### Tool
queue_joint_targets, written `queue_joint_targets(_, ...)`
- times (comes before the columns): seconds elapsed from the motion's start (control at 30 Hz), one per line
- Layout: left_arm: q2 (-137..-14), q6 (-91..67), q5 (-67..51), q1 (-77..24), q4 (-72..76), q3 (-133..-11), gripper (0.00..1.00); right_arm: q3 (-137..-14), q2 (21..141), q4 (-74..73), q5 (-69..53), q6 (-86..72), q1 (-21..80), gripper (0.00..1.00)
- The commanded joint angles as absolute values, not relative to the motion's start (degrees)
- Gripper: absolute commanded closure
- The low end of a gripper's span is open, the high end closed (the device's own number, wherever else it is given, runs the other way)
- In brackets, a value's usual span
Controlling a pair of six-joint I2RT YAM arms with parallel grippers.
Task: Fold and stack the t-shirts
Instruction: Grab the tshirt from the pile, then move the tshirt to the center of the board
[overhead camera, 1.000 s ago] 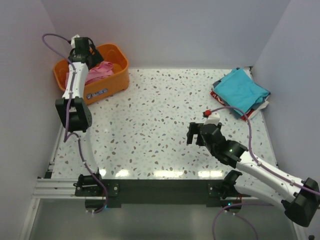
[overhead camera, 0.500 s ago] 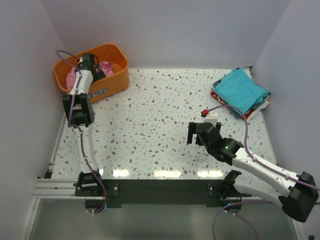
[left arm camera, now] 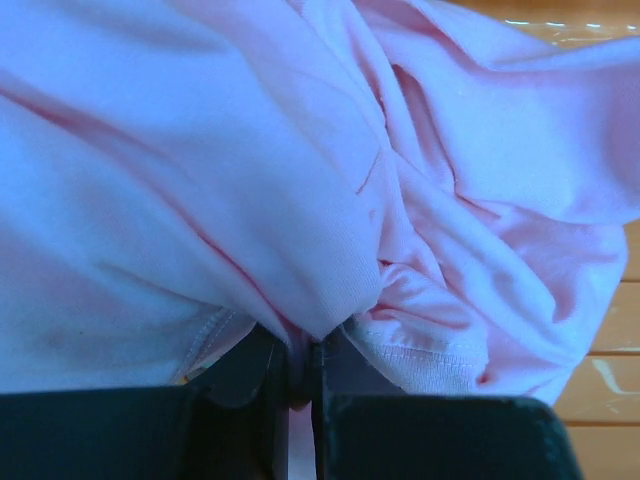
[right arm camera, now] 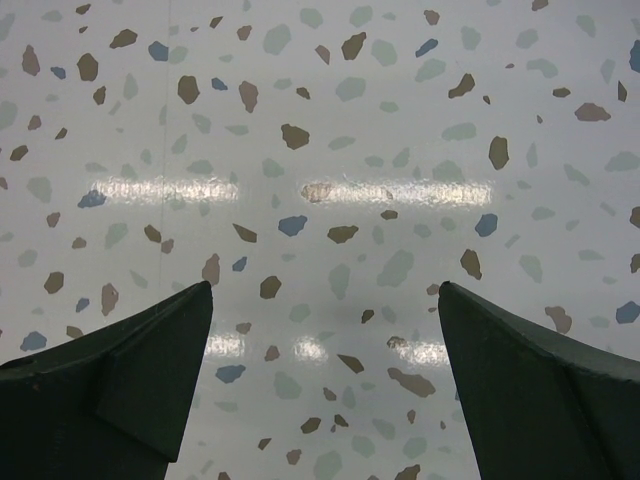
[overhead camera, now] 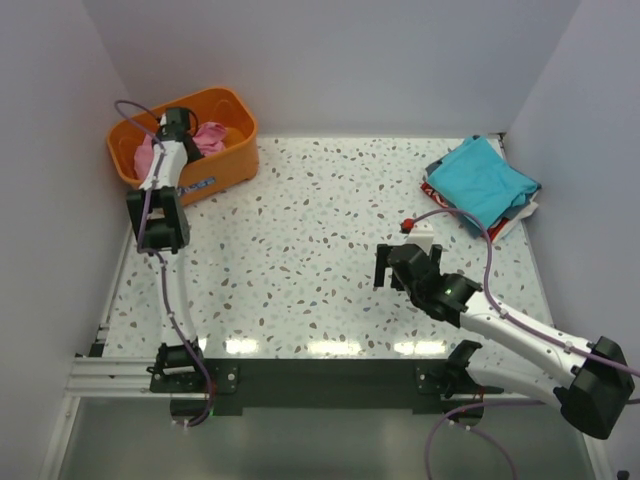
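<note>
Left gripper (overhead camera: 178, 125): reaches down into the basket (overhead camera: 215, 95) at the far left corner. Its jaws are drawn almost together, pinching a fold of the pink shirt (overhead camera: 212, 135) between them.
Left wrist view: the left gripper (left arm camera: 300, 350) shows its two dark fingers side by side with a thin strip of cloth caught in the slit. The pink shirt (left arm camera: 300, 150) fills the rest, wrinkled, with a hemmed edge just beside the fingers.
Pink shirt: crumpled inside the basket, not folded.
Basket: orange plastic, standing on the table (overhead camera: 300, 220) close to the left wall.
Right gripper (overhead camera: 393, 272): hangs over bare table right of the middle, jaws spread wide with nothing between them.
Right wrist view: the right gripper (right arm camera: 325, 290) shows only speckled table (right arm camera: 330, 120) between its tips.
Folded stack: at the far right edge, with the teal shirt (overhead camera: 485, 180) on top and the edges of the red shirt (overhead camera: 437, 193) and white shirt (overhead camera: 520, 215) showing beneath. It is apart from the right gripper.
</note>
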State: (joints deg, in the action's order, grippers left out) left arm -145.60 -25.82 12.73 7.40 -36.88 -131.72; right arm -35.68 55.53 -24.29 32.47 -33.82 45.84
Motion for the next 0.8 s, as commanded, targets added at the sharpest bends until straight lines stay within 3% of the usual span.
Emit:
queue_joint_targets(0.0,-140.8,-25.3,10.3,7.6,-36.1,-130.6,1.0,-37.7,55.4,-24.0,34.6,-34.9,46.1,0.01)
queue_joint_targets(0.53,-121.8,-28.3,0.7,7.5,-30.3,-134.1,1.0,-37.1,54.8,-23.6,34.3,-34.7,46.1,0.01)
queue_joint_targets(0.77,-111.5,-24.5,-1.3,3.0,-27.5,-132.4,1.0,-36.9,53.8,-23.3,33.7,-34.5,46.0,0.01)
